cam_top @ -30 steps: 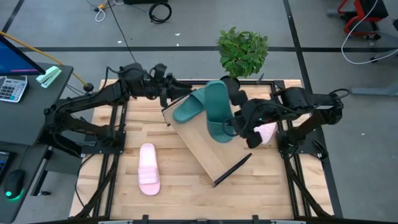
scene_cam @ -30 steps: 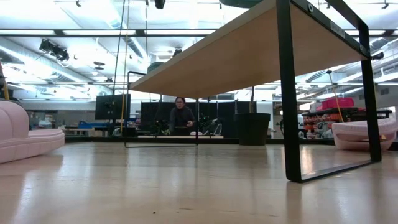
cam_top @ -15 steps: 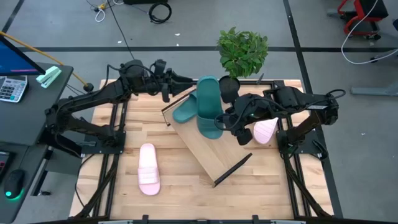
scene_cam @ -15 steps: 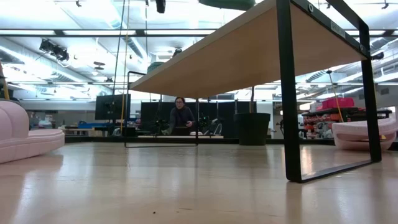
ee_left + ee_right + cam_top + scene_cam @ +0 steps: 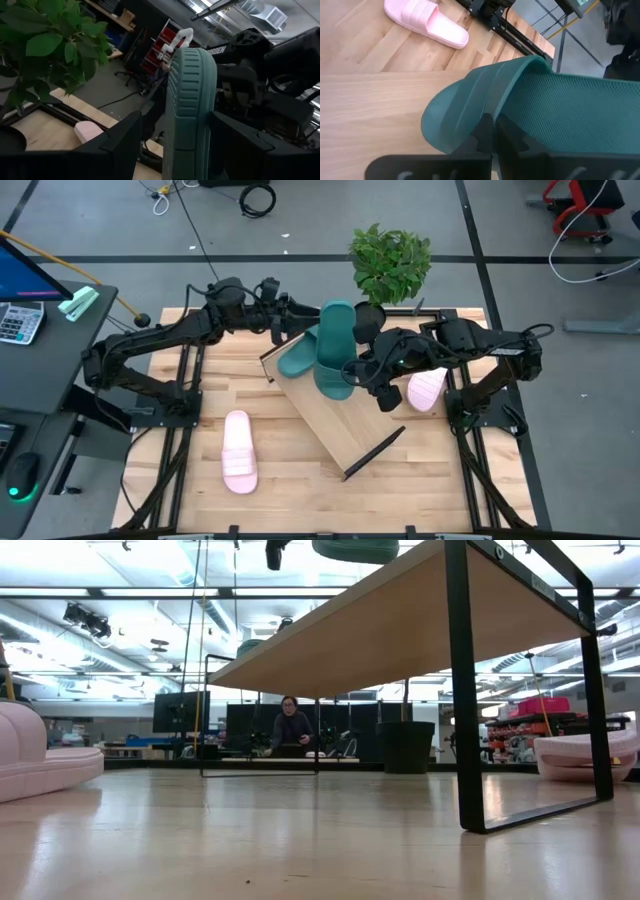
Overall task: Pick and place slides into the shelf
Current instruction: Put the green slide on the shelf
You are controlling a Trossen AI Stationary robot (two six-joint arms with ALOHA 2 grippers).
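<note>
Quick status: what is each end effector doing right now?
Left end effector: open beside the shelf's far end, holding nothing.
Right end effector: closed on a teal slide over the shelf.

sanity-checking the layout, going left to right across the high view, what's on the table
pink slide lying flat → left gripper → shelf with one teal slide on it → right gripper holding the other teal slide above it → second pink slide by the right arm

pink slide (image 5: 425, 391) partly hidden by right arm
</note>
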